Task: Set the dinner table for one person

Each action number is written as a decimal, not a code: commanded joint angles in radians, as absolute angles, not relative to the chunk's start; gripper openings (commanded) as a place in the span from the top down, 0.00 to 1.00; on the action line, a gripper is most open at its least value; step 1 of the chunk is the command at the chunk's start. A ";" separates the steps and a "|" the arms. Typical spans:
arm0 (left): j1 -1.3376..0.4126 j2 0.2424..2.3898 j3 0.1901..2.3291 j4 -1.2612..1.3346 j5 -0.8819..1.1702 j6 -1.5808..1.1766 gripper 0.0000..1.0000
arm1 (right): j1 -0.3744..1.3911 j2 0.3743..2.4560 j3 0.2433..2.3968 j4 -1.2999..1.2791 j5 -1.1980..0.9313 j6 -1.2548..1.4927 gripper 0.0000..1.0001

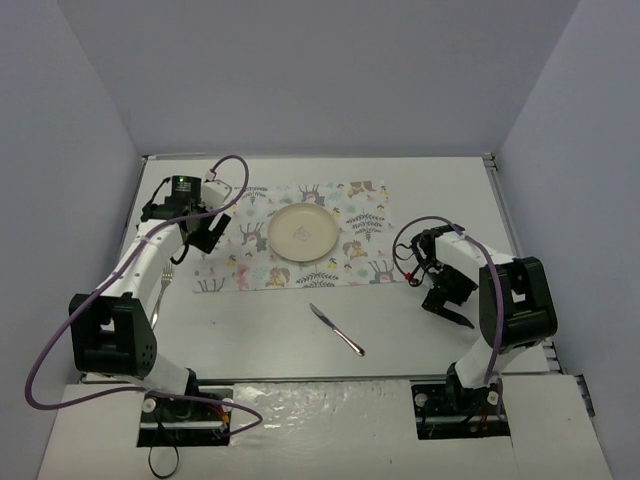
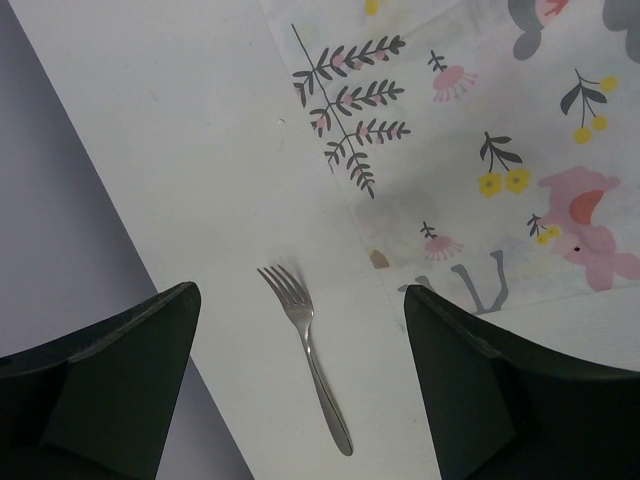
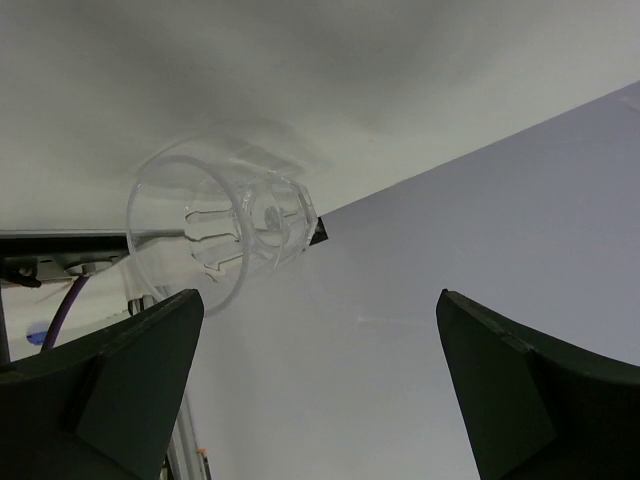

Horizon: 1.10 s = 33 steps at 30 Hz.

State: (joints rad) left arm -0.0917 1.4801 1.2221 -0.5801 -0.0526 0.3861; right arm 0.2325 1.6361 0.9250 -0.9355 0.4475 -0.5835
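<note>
1. Two pincers, both mine, both spread wide and holding nothing; my left pincer (image 1: 207, 240) looks down on the fork (image 2: 310, 365), and my right pincer (image 1: 448, 310) sits low at the right side of the dinner table (image 1: 260, 330).
2. The dinner table fills the floor of the walled bay in front of my bases; its long axis runs left to right across the top view, with the printed mat (image 1: 365, 225) lying the same way on its far half and the plate (image 1: 303, 232) on the mat.
3. The fork lies flat on the bare table, just beside the mat's left edge, tines away from me; I judge that a thin, flat handle may slip from my fingertips or skid aside if I come down for it, and a finger could snag the cloth and drag the plate.
4. The knife (image 1: 335, 329) lies askew on the bare table, near the mat but off it, handle toward my right base; a careless nudge would turn it further.
5. A clear glass (image 3: 215, 225) shows ahead of my right fingers, not between them; I cannot tell whether it stands or lies, so a blind reach might knock or roll it.
</note>
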 commanded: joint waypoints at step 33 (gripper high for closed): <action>-0.165 1.555 1.356 -0.617 -0.140 0.381 0.19 | 0.259 1.573 0.894 -0.909 0.546 -0.491 0.00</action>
State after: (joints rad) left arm -0.1554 1.5852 1.3163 -0.6070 -0.1054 0.3897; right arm 0.2904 1.6173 0.9214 -0.8505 0.4912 -0.5020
